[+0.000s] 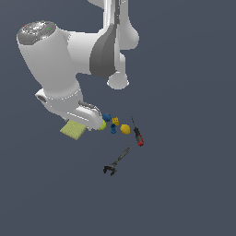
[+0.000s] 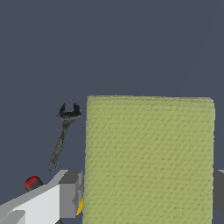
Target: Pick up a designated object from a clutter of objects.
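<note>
Two views are what I have, and neither shows everything. In the exterior view the arm's white wrist housing covers part of the sponge pad (image 1: 73, 130); a large pale yellow-green part sticks out below it, toward the exterior view's left of the clutter. The gripper (image 1: 85, 123) itself is hidden under that housing there, so I read it from the wrist view: the fingers (image 2: 70, 194) stand apart, one grey pad on each side of the sponge pad (image 2: 148, 159), close to its long edges. I cannot tell whether they touch it. The pad's lower end and the far finger are cut off by the frame.

Beside the housing a round yellow-green ball (image 1: 102, 125) is half covered. A blue ball (image 1: 107, 117), a tiny yellow block (image 1: 115, 121), a small blue piece (image 1: 113, 128) that I cannot identify, and a yellow lemon (image 1: 125, 129) sit close together. The red-handled screwdriver (image 1: 138, 133) lies just beyond the lemon, and the dark wrench (image 1: 116, 162) lies apart on the grey desk (image 1: 184, 184).

In the wrist view I see the wrench (image 2: 64, 134) whole, only a red tip of the screwdriver (image 2: 33, 182), and a yellow sliver behind the near finger. I can read no labels or writing anywhere.
</note>
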Controlling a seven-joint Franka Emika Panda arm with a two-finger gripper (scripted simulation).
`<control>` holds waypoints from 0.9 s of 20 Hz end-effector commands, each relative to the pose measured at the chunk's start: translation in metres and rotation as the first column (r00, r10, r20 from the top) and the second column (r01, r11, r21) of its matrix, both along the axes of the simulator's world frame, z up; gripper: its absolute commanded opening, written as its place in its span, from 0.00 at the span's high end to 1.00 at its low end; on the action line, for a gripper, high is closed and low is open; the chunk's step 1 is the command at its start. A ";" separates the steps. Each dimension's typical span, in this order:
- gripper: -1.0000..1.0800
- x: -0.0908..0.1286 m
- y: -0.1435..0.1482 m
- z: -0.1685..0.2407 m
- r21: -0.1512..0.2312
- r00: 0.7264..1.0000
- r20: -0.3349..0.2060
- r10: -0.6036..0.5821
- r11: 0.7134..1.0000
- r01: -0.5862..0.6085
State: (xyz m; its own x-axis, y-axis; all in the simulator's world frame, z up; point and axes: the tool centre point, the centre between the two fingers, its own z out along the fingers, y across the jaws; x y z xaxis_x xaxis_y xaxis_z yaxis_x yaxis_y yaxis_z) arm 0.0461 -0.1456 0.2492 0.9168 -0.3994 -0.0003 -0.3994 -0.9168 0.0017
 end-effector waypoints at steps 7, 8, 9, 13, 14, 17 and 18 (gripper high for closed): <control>1.00 0.028 -0.008 0.072 0.000 1.000 0.001 0.001 1.000 -0.001; 1.00 0.031 -0.008 0.079 0.000 1.000 0.001 0.001 1.000 -0.001; 1.00 0.034 -0.009 0.086 0.000 1.000 0.001 0.001 1.000 -0.001; 1.00 0.045 -0.012 0.112 0.001 1.000 0.001 0.002 1.000 -0.002; 1.00 0.047 -0.013 0.118 0.001 1.000 0.001 0.002 1.000 -0.002; 1.00 0.054 -0.015 0.134 0.001 1.000 0.001 0.002 1.000 -0.002; 1.00 0.056 -0.015 0.139 0.001 1.000 0.001 0.002 1.000 -0.002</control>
State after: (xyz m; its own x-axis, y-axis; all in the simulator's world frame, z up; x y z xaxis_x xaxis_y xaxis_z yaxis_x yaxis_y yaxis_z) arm 0.0992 -0.1598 0.3791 0.9174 -0.3979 -0.0007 -0.3979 -0.9174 0.0008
